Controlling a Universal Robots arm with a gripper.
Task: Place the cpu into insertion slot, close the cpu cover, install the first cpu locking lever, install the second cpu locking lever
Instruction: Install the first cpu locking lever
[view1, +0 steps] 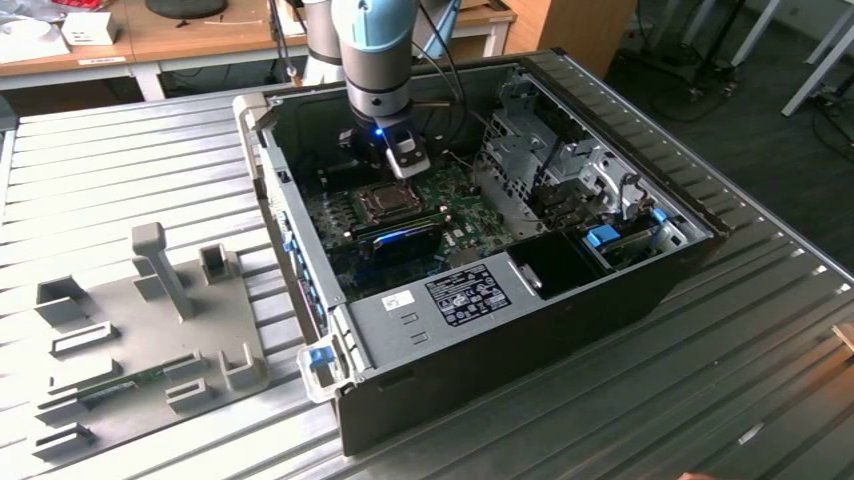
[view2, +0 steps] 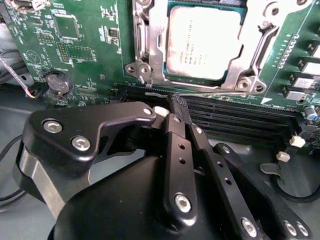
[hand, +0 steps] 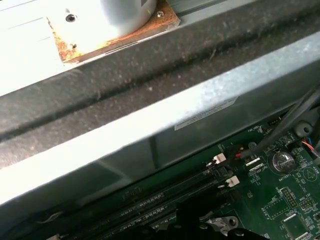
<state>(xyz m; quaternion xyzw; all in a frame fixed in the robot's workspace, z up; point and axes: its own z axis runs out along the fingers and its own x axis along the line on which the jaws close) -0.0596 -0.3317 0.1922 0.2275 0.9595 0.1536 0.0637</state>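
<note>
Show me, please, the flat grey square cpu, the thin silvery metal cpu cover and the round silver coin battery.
Flat grey square cpu (view2: 202, 42): second wrist view, middle of its top.
Thin silvery cpu cover (view2: 157, 35): second wrist view, one side bar.
Round silver coin battery (view2: 59, 85): second wrist view, centre of its face.

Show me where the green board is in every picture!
Exterior view: the green board lies inside the open computer case, beneath the arm.
Second wrist view: the green board spreads beyond the gripper, around the cpu.
First wrist view: the green board runs alongside the grey case wall.
Shared landmark: the round battery, in both wrist views.
</note>
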